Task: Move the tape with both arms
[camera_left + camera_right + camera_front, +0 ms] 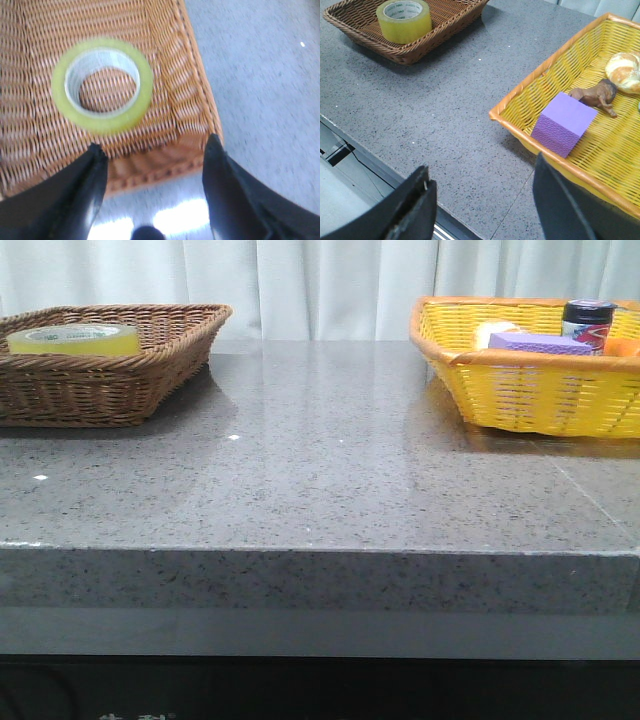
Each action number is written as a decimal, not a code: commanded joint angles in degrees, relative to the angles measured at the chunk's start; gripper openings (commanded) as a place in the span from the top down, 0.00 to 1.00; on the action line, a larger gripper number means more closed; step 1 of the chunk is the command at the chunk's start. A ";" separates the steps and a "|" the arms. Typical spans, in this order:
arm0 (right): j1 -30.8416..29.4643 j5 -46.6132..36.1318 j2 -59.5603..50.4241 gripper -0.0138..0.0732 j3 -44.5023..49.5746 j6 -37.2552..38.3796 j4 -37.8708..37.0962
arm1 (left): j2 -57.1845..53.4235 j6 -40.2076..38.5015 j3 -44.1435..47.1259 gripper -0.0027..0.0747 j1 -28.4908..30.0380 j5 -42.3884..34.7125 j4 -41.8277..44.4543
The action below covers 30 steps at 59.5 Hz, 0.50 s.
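The yellow tape roll (pixel 72 338) lies flat inside the brown wicker basket (pixel 150 370) at the far left of the table. In the left wrist view the tape (pixel 127 107) lies on the basket floor beyond my left gripper (pixel 155 155), which stands open and empty above the basket's rim (pixel 150 172). The right wrist view shows the tape (pixel 404 21) far off; my right gripper (pixel 482 187) is open and empty over the table's front edge, beside the yellow basket (pixel 530 82). Neither arm appears in the front view.
The yellow basket (pixel 540 390) at the far right holds a purple block (pixel 564 124), a brown toy horse (pixel 596 95), a bread roll (pixel 623 70) and a dark can (pixel 588 320). Grey stone tabletop (pixel 320 470) lies between the baskets. White curtains hang behind.
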 commanded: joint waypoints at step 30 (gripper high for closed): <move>-0.37 -3.79 0.00 0.33 -1.16 -0.22 0.58 | -41.68 -0.64 41.47 0.42 -0.21 -19.67 -2.89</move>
